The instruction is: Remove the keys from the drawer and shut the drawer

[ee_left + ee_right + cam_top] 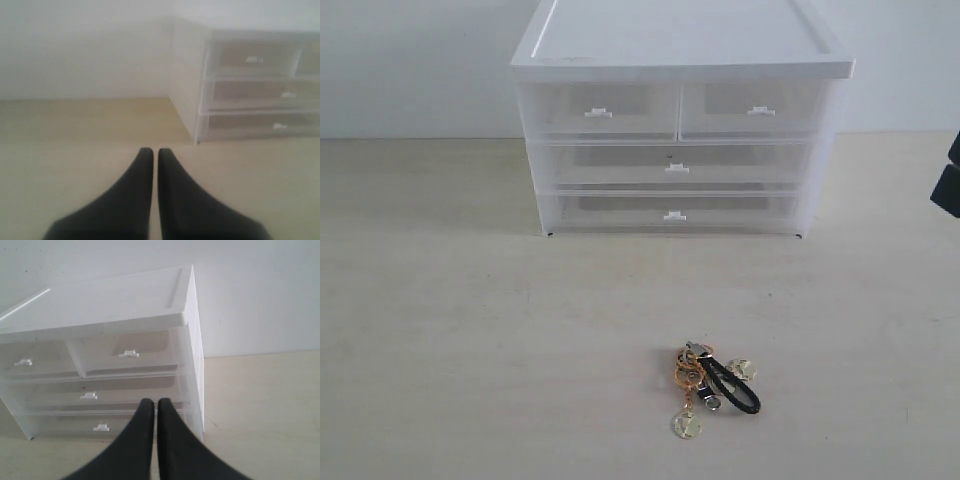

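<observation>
Right hand (pixel 151 401): fingers pressed together and empty, pointed at the white drawer unit (pixel 100 305) close ahead of it, where the upper-right drawer (pixel 125 352) sits pushed in flush. Left hand (pixel 151 150): fingers likewise together and empty, with the unit farther off ahead. The keys (pixel 713 388) lie on the bench (pixel 470 350) before the unit, apart from both hands.

Keys (pixel 713 388) lay on the table (pixel 470 330), well apart from the white drawer unit (pixel 680 50), out in front of it. Upper-right drawer (pixel 755 110) sat flush and shut. Dark arm part (pixel 950 180) showed at right edge.
</observation>
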You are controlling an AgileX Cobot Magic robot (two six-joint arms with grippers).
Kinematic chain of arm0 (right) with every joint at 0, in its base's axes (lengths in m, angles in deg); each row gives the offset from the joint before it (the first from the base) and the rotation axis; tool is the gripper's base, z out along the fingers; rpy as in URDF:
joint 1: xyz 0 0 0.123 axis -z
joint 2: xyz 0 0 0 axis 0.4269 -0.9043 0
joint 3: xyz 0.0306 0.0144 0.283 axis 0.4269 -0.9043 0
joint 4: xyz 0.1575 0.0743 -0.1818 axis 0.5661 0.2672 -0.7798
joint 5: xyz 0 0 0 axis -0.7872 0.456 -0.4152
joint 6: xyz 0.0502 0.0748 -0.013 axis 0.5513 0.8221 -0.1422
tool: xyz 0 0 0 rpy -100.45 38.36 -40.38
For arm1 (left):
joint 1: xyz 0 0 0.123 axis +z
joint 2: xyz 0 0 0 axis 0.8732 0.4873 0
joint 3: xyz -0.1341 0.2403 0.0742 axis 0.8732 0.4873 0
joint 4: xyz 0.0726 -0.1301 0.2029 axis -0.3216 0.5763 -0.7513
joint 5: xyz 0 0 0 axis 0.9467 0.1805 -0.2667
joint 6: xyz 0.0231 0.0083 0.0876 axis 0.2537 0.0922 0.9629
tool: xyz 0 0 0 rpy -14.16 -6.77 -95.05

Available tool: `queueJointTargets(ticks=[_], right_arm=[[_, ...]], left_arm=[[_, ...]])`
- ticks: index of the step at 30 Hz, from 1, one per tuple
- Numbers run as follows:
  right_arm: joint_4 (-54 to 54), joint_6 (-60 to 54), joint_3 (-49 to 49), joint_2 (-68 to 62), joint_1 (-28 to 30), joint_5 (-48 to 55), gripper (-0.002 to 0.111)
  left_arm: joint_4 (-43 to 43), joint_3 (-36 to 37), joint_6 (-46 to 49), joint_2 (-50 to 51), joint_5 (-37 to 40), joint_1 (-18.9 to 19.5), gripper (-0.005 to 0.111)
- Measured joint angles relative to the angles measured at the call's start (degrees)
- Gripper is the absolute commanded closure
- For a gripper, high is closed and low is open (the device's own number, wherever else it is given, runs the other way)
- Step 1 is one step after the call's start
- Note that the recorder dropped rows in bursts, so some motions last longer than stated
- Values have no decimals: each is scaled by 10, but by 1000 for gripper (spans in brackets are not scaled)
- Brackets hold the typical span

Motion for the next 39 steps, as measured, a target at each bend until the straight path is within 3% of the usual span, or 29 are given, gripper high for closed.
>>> queueJointTargets(ticks=[3, 11, 21, 39], right_arm=[[1, 0, 0, 0, 0, 0, 108], [1, 0, 0, 0, 0, 0, 108], [1, 0, 0, 0, 0, 0, 108], [1, 1, 0, 0, 0, 0, 108]], left_arm=[[-21, 2, -17, 0, 45, 0, 103], [-24, 2, -22, 0, 65, 0, 103], [-23, 2, -16, 0, 68, 41, 103], [-23, 2, -18, 0, 69, 42, 103]])
